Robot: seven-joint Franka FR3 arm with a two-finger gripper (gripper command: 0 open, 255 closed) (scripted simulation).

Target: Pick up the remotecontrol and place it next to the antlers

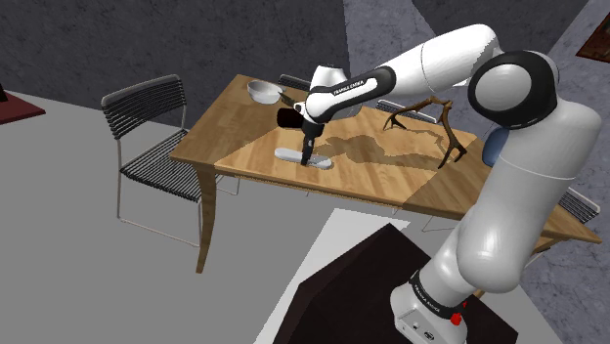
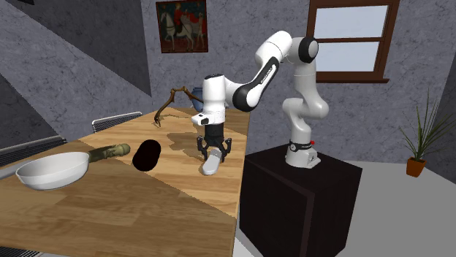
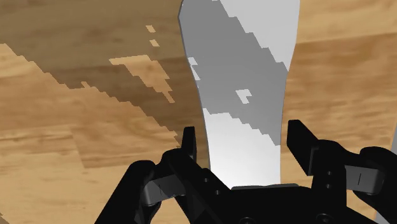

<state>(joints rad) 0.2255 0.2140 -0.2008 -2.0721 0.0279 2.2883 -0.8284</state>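
The claw (image 3: 243, 145) hangs with its fingers apart, straddling the grey remote (image 3: 242, 76), which lies flat on the table (image 1: 230, 132) right under it. The antlers (image 1: 418, 107) stand well apart from the claw.

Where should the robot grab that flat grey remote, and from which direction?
Probably across its narrowed middle, from straight above. The remote lies flat on the table, long and thin, so only its two long edges offer grip; the open tool straddles them.
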